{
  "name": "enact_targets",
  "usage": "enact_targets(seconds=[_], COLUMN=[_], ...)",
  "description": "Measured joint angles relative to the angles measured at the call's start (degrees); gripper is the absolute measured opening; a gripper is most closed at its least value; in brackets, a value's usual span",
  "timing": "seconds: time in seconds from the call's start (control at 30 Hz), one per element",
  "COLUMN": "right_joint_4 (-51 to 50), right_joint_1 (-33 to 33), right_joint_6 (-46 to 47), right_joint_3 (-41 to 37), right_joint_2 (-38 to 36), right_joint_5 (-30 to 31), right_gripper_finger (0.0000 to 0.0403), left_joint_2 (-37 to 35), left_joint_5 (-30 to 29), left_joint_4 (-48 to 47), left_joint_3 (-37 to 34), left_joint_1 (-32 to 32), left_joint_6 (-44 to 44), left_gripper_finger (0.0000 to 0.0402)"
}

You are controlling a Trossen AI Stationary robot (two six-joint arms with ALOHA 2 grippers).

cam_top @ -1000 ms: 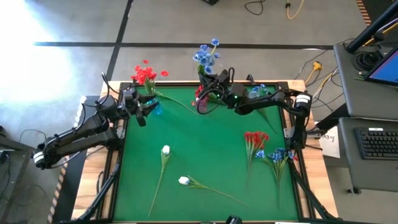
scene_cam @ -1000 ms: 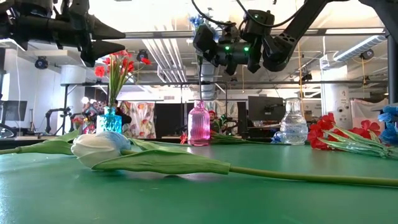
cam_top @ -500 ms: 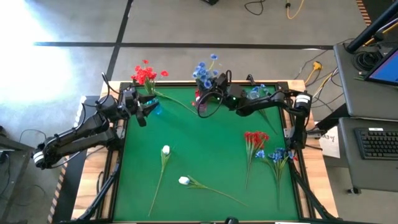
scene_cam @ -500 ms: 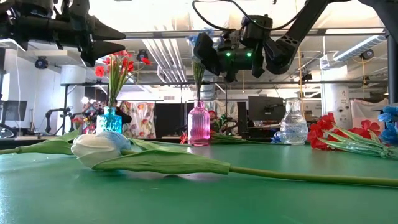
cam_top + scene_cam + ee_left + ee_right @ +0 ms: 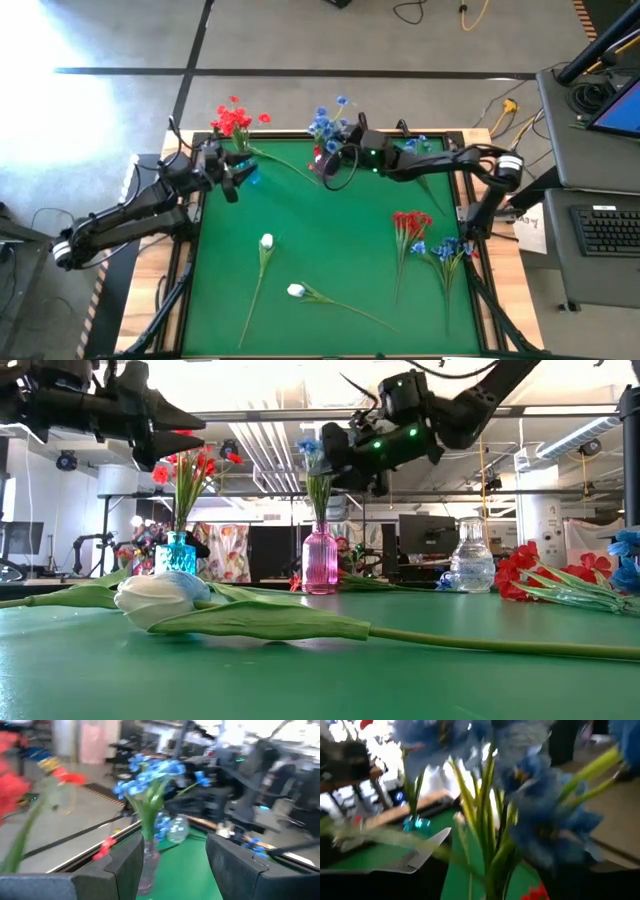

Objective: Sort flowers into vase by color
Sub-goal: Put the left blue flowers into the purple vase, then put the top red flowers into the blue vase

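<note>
Blue flowers [image 5: 312,452] stand with their stems in the pink vase [image 5: 320,560] at the table's far edge. My right gripper [image 5: 338,460] is level beside those stems above the vase's neck, open, and the stems [image 5: 487,845] show between its fingers. Red flowers [image 5: 190,465] stand in the blue vase [image 5: 180,553] at the far left. My left gripper [image 5: 240,178] hangs open by that vase and holds nothing. Two white flowers [image 5: 266,241] [image 5: 296,291], red flowers [image 5: 410,222] and blue flowers [image 5: 445,248] lie on the green table. My right gripper comes level from the table's right at the blue flowers' stems [image 5: 318,490] above the pink vase's neck. Its fingers stand on either side of them. Whether a finger touches the stems, I cannot tell.
A clear glass vase [image 5: 470,568] stands at the far edge, right of the pink one. The loose flowers lie on the near and right parts of the green mat [image 5: 330,230], and its middle is bare. The room's desks and cables lie beyond the table.
My right gripper has tipped from slanting slightly up to level and sunk a little beside the pink vase. The blue flowers have come down with it; their stems now stand in the pink vase and the blooms are lower.
</note>
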Motion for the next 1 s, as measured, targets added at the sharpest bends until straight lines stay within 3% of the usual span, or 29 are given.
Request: enact_targets(seconds=[0.17,0.33,0.53,0.67,0.83,1.0], right_joint_4=[-12.89,-25.21,-36.54,-40.72,-48.98,-57.16], right_joint_1=[0.02,0.2,1.2,2.46,4.62,7.18], right_joint_6=[2.71,5.61,7.14,7.89,11.88,19.59], right_joint_3=[0.17,0.17,0.17,0.17,0.19,0.19], right_joint_2=[-5.23,-9.88,-15.83,-18.72,-21.26,-21.9], right_joint_5=[-2.8,-2.89,-4.2,-4.22,-4.39,-11.37], right_gripper_finger=[0.0286,0.0306,0.0321,0.0325,0.032,0.0318], left_joint_2=[4.5,6.16,8.52,10.78,13.22,14.92], left_joint_5=[-1.71,-0.25,-3.13,-7.63,-7.97,-8.01], left_joint_4=[-2.77,-15.92,-26.86,-33.26,-37.24,-39.91], left_joint_3=[3.23,11.23,19.03,21.48,23.78,25.93], left_joint_1=[-0.2,-1.7,-9.06,-14.87,-20.56,-25.16], left_joint_6=[-2.37,-6.09,-7.41,-11.15,-16.71,-19.98], left_gripper_finger=[0.0199,0.0199,0.0199,0.0199,0.0199,0.0199])
